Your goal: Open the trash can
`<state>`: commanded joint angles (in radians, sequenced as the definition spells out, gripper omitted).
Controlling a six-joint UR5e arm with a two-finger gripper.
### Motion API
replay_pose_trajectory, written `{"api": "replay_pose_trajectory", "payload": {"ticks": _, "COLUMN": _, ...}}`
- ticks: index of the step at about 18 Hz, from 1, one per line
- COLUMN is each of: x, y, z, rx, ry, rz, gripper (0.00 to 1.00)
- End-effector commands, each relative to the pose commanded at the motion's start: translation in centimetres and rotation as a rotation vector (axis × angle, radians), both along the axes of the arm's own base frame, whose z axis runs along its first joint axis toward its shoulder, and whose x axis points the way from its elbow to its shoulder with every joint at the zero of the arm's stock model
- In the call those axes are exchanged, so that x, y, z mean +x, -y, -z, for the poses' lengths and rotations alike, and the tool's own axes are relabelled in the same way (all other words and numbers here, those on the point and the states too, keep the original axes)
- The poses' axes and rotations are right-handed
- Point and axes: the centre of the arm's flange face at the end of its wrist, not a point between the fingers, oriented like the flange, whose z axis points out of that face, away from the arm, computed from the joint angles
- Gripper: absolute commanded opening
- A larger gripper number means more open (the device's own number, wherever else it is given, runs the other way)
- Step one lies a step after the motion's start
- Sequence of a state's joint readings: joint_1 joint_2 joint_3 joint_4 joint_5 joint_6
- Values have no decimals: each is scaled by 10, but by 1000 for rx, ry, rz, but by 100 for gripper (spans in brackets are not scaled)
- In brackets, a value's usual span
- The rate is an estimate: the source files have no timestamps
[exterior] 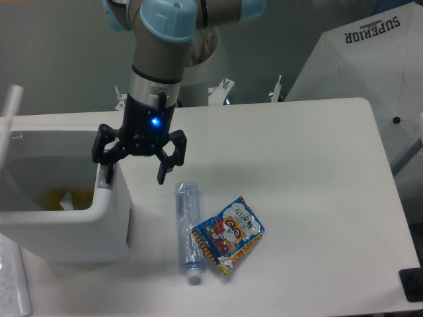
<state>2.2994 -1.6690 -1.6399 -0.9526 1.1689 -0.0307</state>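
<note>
Trash can (99, 221): a large white boxy bin that stands at the left edge of the table (310, 165), its right wall facing the bottle.
Lid (9, 115): swung up at the far left and seen nearly edge-on as a pale, blurred strip, so the bin's mouth is open.
Inside the bin: something yellow (58, 197) lies at the bottom beside a pale scrap; what they are cannot be told.
Gripper (135, 170): it hangs over the bin's right rim with its two black fingers spread wide and nothing between them. The left finger (106, 169) reaches down at the grey tab on the rim; the right finger (164, 169) hangs over the table outside the bin. A blue light glows on its body.
Bottle (187, 231): clear plastic, it lies on its side just right of the bin, cap toward the camera.
Snack packet (229, 234): colourful with a cartoon print, it lies flat and touches the bottle's right side.
White cover (377, 72): printed SUPERIOR, beyond the table's right corner.
</note>
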Motion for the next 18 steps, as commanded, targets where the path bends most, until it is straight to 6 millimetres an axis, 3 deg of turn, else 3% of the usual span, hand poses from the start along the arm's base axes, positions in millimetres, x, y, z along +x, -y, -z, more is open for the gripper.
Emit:
{"api": "replay_pose_trajectory", "payload": {"ticks": 5, "x": -12, "y": 5, "z": -39, "rx": 71, "ry": -153, "rz": 24, "gripper": 100}}
{"api": "replay_pose_trajectory", "payload": {"ticks": 9, "x": -44, "y": 17, "z": -48, "rx": -70, "ry": -365, "rz": -32, "gripper": 100}}
{"api": "replay_pose_trajectory", "payload": {"ticks": 13, "x": -82, "y": 38, "z": -40, "rx": -176, "ry": -478, "rz": 36, "gripper": 100}}
{"api": "replay_pose_trajectory", "payload": {"ticks": 18, "x": -113, "y": 61, "z": -22, "rx": -364, "ry": -602, "rz": 186, "gripper": 100}}
